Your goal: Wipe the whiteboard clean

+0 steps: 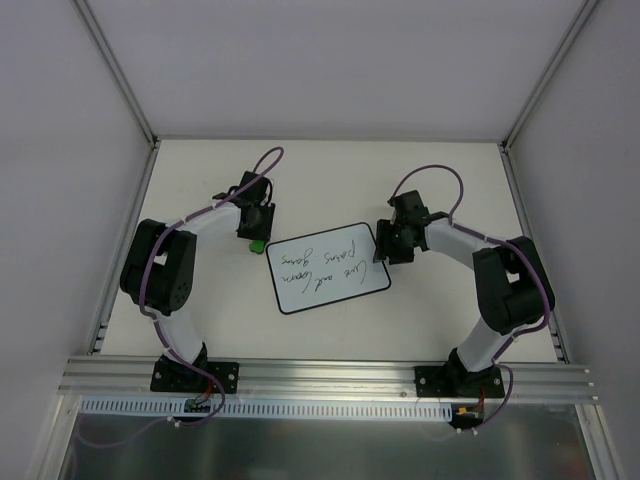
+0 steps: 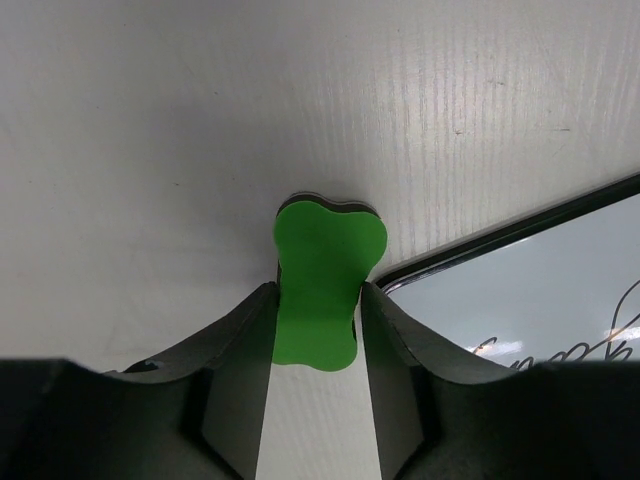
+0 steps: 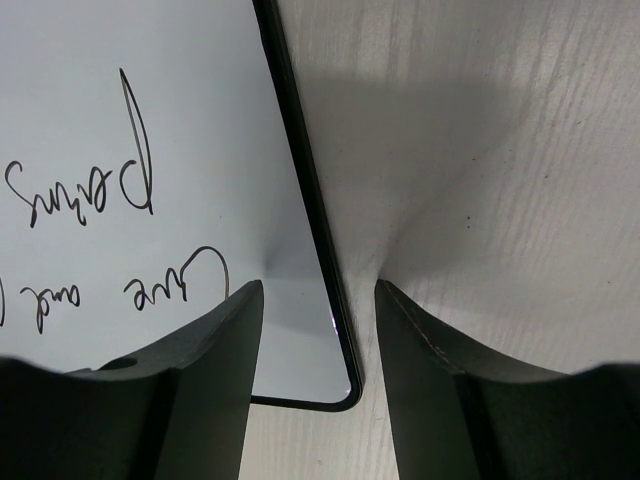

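Observation:
The whiteboard [image 1: 328, 266] lies flat mid-table, white with a thin black rim and dark handwriting. A green bone-shaped eraser [image 1: 256, 243] sits on the table just off its far left corner. My left gripper [image 1: 257, 230] points down over the eraser. In the left wrist view both fingers press against the sides of the eraser [image 2: 322, 285], with the whiteboard [image 2: 545, 300] corner just to its right. My right gripper [image 1: 386, 250] stands open at the board's right edge. Its jaws straddle the near corner of the whiteboard [image 3: 150, 120], one finger over the board and one over the table.
A white tabletop [image 1: 200, 300] is enclosed by white walls on the left, back and right. An aluminium rail [image 1: 330, 375] carrying both arm bases runs along the near edge. Purple cables loop above each wrist.

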Controlling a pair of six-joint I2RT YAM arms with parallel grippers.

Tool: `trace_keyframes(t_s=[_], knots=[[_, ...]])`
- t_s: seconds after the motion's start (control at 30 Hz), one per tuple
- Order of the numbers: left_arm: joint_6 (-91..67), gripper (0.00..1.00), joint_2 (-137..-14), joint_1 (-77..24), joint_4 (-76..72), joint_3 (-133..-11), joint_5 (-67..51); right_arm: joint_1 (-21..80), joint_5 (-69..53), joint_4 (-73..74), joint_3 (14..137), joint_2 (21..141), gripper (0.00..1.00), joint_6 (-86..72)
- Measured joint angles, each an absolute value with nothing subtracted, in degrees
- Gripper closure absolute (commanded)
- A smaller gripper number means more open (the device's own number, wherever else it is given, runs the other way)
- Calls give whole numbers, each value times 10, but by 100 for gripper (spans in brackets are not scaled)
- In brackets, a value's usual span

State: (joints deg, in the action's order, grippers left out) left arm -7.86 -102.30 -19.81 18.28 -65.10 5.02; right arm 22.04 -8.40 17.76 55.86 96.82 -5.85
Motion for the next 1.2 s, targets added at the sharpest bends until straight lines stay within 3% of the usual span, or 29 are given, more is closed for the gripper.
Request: trace_keyframes(t_s=[0.13, 0.37, 0.47, 0.73, 0.83, 0.87, 0.97, 1.2], knots=[[-79, 67, -1023, -198, 183, -651, 50, 220, -84, 178, 559, 968, 47, -58], [-79, 55, -1023, -198, 182, -647, 50, 223, -84, 175, 557, 968, 47, -58], [-79, 55, -1023, -198, 183, -647, 49, 223, -84, 173, 557, 968, 47, -58], [-79, 68, -1024, -198, 183, -647, 47, 224, -84, 171, 557, 968, 47, -58], [-80, 82, -1024, -198, 183, -647, 46, 225, -84, 170, 557, 968, 47, -58], [-80, 91, -1024, -198, 183, -647, 45, 226, -84, 170, 557, 968, 47, -58], [-81, 100, -1024, -198, 182, -647, 44, 229, -82, 168, 557, 969, 47, -59], [-98, 100, -993, -198, 195, -638, 33, 235, -79, 164, 556, 969, 47, -60]])
